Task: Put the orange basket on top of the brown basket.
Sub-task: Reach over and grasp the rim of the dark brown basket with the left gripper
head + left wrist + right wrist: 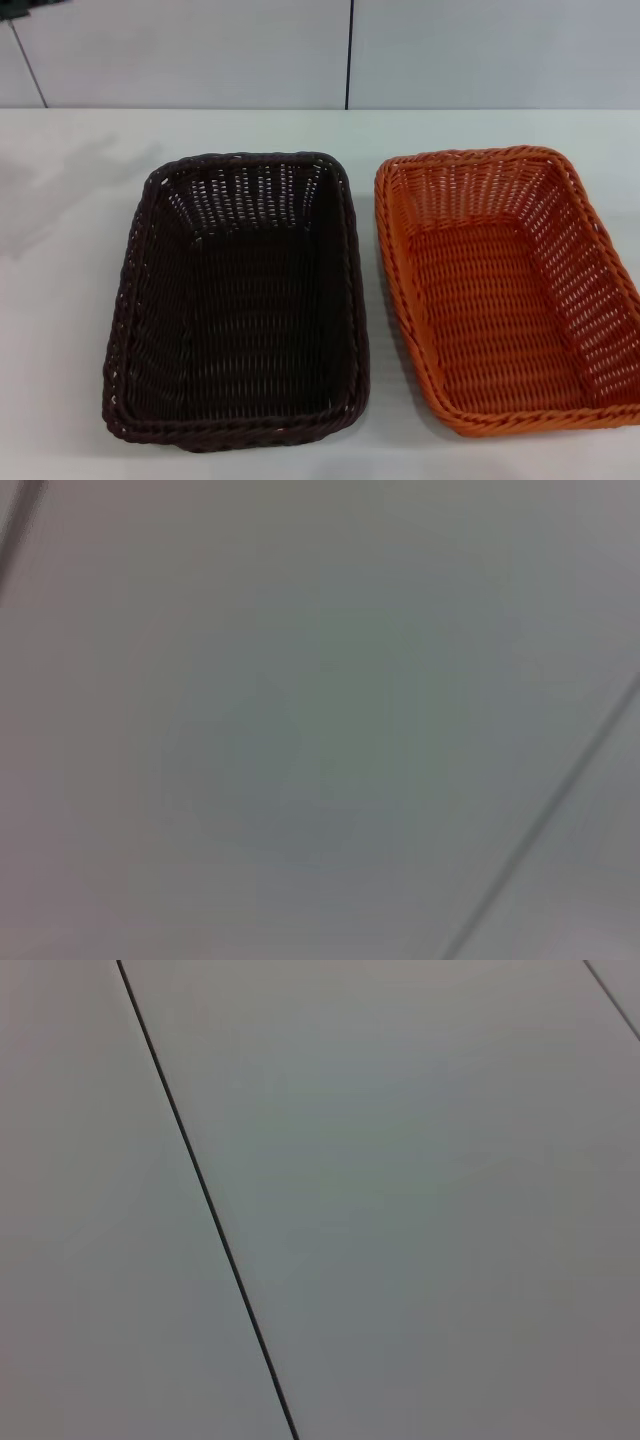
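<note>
The brown basket [235, 300] sits left of centre on the white surface [60, 300], upright. The orange basket [510, 290] sits just beside it on the right, a narrow gap between their rims. Behind the surface stands a pale panelled wall [200, 50] with dark seams. Only a blurred dark bit is in view at the head view's top-left corner, and whether it belongs to a gripper cannot be told; the grippers' state cannot be told

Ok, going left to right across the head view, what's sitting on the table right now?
Bare white table → brown basket → a narrow gap of table → orange basket, which runs to the picture's right edge. Both baskets sit empty and side by side, not touching. A blurred dark bit shows at the head view's top-left corner; whether it belongs to a gripper cannot be told.
</note>
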Robot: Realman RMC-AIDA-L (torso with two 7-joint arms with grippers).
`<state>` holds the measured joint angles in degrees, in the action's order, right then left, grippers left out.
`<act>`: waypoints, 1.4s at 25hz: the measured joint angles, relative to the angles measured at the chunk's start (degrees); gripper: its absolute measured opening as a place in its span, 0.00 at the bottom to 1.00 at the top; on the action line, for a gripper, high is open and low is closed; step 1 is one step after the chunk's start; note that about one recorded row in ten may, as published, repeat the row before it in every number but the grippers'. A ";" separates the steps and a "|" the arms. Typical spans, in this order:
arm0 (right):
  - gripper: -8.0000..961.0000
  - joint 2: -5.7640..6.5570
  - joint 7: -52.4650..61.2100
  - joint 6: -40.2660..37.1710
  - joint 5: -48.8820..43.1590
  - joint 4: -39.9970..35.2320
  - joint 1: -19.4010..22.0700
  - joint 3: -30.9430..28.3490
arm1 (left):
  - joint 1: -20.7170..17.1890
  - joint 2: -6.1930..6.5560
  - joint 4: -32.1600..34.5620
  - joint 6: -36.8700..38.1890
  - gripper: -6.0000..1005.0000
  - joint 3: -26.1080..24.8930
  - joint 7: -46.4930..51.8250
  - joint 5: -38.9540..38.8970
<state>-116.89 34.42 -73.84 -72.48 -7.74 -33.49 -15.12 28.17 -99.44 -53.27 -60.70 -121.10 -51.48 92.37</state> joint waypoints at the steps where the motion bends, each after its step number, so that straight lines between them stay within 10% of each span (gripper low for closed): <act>1: 0.61 0.00 0.00 0.00 0.00 0.00 0.00 0.00 | 0.18 0.01 -1.25 -0.92 0.83 -0.43 1.74 1.76; 9: 0.61 0.42 -0.32 0.55 0.11 -0.10 0.21 -0.07 | 4.27 -2.05 -18.55 -21.27 0.83 -6.03 20.90 30.40; 22: 0.61 0.54 -0.39 2.64 0.23 -0.65 0.13 -0.08 | 3.98 -15.85 -38.73 -38.83 0.83 -6.02 28.22 57.20; 35: 0.61 0.89 -0.50 3.79 0.24 -0.88 -0.36 -0.08 | 1.87 -18.28 -36.98 -40.18 0.83 -5.11 30.89 58.25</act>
<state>-116.00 33.92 -70.04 -72.24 -8.61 -33.84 -15.20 30.03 -117.72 -90.25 -100.88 -126.20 -20.59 150.63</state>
